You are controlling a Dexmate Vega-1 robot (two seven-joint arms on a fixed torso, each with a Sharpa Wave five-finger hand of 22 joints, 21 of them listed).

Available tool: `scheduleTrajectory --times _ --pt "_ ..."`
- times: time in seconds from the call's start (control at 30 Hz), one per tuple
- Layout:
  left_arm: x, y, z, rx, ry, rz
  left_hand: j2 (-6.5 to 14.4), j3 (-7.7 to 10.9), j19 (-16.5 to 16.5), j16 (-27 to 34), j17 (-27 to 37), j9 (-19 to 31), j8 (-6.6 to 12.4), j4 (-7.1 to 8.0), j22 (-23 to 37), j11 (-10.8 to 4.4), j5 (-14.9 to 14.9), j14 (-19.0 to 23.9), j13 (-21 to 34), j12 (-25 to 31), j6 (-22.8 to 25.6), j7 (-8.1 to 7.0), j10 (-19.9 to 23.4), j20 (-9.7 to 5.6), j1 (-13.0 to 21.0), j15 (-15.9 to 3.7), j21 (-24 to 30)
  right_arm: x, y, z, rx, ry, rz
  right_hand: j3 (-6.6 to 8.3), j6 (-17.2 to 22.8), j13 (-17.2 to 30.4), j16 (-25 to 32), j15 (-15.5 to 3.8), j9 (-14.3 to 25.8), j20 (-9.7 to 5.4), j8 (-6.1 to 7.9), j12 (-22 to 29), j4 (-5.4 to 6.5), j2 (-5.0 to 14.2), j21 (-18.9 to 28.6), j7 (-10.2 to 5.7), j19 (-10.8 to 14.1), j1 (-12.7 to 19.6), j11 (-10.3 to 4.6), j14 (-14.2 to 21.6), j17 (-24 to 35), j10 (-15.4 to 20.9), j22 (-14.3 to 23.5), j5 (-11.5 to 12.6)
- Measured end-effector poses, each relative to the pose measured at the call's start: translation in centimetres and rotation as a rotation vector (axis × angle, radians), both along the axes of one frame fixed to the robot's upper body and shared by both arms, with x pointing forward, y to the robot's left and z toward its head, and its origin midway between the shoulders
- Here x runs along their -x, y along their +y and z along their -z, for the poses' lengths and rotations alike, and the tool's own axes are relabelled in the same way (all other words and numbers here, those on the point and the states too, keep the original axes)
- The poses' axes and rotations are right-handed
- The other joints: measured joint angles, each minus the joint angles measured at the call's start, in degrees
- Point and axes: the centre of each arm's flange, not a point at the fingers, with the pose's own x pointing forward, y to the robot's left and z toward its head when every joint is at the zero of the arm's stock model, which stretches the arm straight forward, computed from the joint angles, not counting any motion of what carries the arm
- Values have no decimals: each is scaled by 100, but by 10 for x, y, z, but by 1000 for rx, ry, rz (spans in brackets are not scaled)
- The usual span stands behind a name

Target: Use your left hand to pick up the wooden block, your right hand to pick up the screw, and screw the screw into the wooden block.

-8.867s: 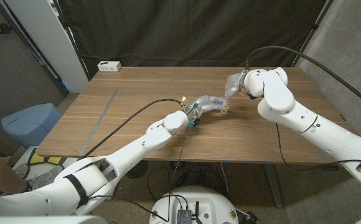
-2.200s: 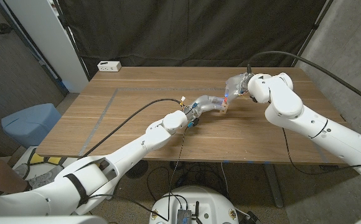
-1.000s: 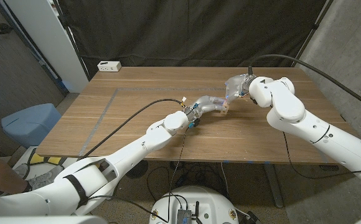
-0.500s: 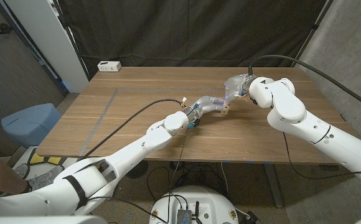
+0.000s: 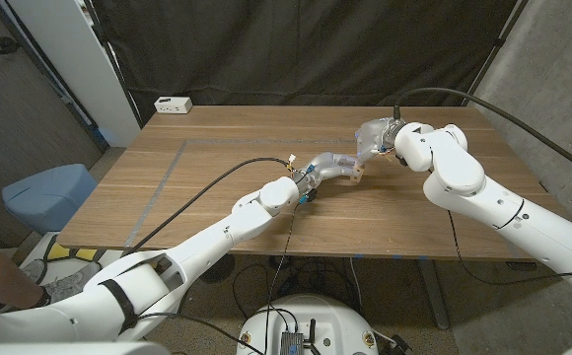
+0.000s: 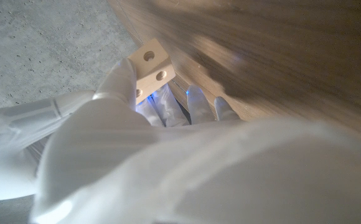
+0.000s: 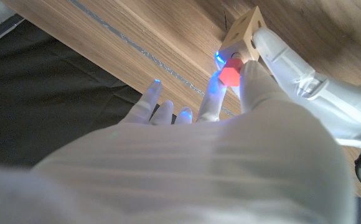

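So the right hand [image 7: 230, 124] is pinching the red-headed screw [image 7: 230, 74] and has it pushed right up against the wooden block [image 7: 246, 31], which the left hand [image 6: 143, 124] grips up off the table, thumb on one side and fingers underneath, holes in the block's face showing in the left wrist view. Compared to a couple of seconds back, the right forearm has swung round a bit while the block and left hand [image 5: 331, 166] have barely budged, so I'd guess it's mid-twist, driving the screw in rather than lining it up. How deep the thread sits, can't tell. All of this hangs over the wooden table [image 5: 217, 168], white power strip [image 5: 173, 105] at the far corner, black curtain [image 5: 296, 49] behind
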Motion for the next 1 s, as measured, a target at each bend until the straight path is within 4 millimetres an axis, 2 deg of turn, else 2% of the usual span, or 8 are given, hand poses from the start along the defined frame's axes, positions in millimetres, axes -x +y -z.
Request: scheduleTrajectory --times 0.23,0.57,0.7,0.77,1.0 --pt "1 0 0 0 -1 1 5 0 0 0 0 -1 0 0 0 -5 -10 0 0 0 -9 9 -11 0 5 0 0 0 0 0 -12 -3 -4 -19 113 0 0 -41 -25 -31 43 0 29 67 0 52 30 -68 31 41 0 92 0 0" --pt "2 1 1 0 0 1 4 0 0 0 -16 -3 -4 0 0 -1 6 0 0 0 -7 7 -16 0 6 0 0 -2 -1 0 -27 -6 -5 -97 261 0 0 -41 -55 -61 87 0 142 226 0 118 60 -229 82 103 28 205 0 -17" --pt "2 1 1 0 -1 2 -9 0 0 0 -16 0 -9 0 0 10 6 0 0 0 -7 7 -27 0 19 0 0 -2 -2 1 -33 -7 -5 -98 347 1 36 -72 -88 -95 87 0 142 256 0 137 93 -261 94 134 28 279 0 -18" --pt "2 1 1 0 -1 2 -11 0 0 0 -16 1 -9 0 0 10 6 0 0 0 -7 7 -28 0 21 0 0 -2 -2 1 -35 -7 -5 -117 399 0 40 -70 -88 -103 91 0 159 279 0 176 102 -284 142 135 28 327 0 -21" --pt "3 0 1 1 -3 2 -8 0 0 0 -6 2 -22 0 0 17 5 0 0 1 -7 7 -36 0 18 0 0 -3 -3 1 -43 -13 -2 -146 606 1 62 -74 -144 -136 179 42 187 292 0 319 179 -404 161 258 15 515 0 -22"
